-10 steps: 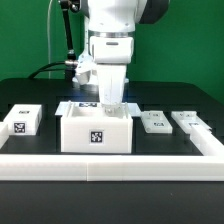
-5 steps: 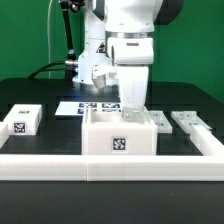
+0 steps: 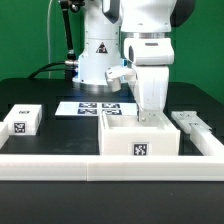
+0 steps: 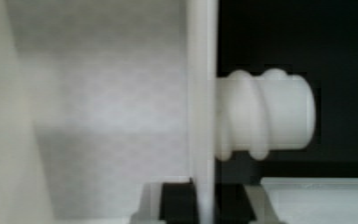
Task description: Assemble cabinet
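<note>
Beside rail [image 3: 50, 163], holding cabinet [image 3: 140, 145] wall with pincer [image 3: 150, 114] closed on it; could knock block [image 3: 190, 124] if slid toward exterior view's right.

The cabinet [image 4: 105, 110] is showing one thin white wall edge-on, running from top to bottom of the picture. A ribbed round white knob [image 4: 268, 113] is sticking out from its outer face against black. The dark pincer [image 4: 202, 197] is gripping the wall, one finger on each side.
</note>
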Robot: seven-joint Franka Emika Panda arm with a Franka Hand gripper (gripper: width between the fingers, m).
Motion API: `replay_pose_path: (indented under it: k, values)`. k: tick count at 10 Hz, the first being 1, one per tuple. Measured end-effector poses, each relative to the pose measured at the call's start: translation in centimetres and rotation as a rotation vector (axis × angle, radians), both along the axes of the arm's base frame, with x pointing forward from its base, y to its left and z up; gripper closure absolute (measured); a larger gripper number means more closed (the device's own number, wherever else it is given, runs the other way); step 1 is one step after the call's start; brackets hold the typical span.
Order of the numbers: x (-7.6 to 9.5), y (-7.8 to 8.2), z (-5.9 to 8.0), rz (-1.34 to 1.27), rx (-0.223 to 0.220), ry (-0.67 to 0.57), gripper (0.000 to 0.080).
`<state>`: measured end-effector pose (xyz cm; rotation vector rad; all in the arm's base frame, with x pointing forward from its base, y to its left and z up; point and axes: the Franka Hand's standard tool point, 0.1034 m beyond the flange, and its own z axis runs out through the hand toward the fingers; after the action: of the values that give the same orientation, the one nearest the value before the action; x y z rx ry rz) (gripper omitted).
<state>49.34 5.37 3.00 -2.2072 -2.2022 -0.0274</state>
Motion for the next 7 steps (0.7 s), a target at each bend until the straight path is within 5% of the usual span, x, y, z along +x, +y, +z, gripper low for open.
replay_pose_path:
  k: [7]
  values:
    - [2.4,5.5,0.0,-0.021,0.008,-0.006,0.0764]
